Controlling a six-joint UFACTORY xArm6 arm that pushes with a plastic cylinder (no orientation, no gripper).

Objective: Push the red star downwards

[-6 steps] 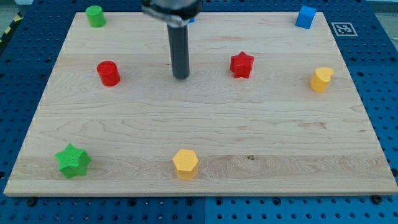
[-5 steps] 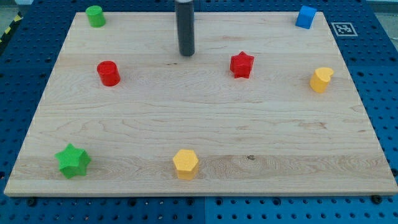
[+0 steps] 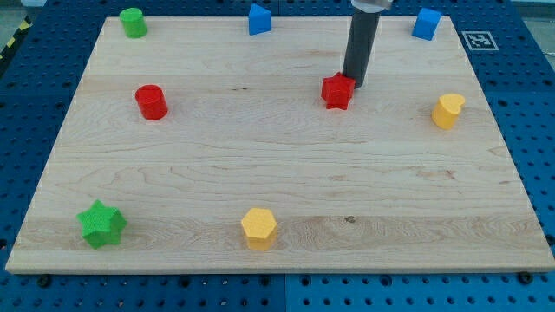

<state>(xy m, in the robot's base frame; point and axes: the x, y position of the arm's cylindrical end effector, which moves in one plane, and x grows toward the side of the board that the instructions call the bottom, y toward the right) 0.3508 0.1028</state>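
Note:
The red star (image 3: 337, 92) lies on the wooden board (image 3: 277, 173), right of centre in the upper half. My tip (image 3: 353, 81) stands right at the star's upper right edge, touching it or very nearly so. The dark rod rises from there to the view's top edge.
A red cylinder (image 3: 151, 101) is at the left. A green cylinder (image 3: 133, 22) is at the top left. Two blue blocks (image 3: 258, 18) (image 3: 426, 23) are along the top. A yellow heart (image 3: 447, 111) is at the right, a yellow hexagon (image 3: 258, 228) at the bottom centre, a green star (image 3: 101, 224) at the bottom left.
My tip moved from the board's middle upwards, then right, to the red star's upper right edge. The blue block at the top centre is now uncovered. No block has visibly moved.

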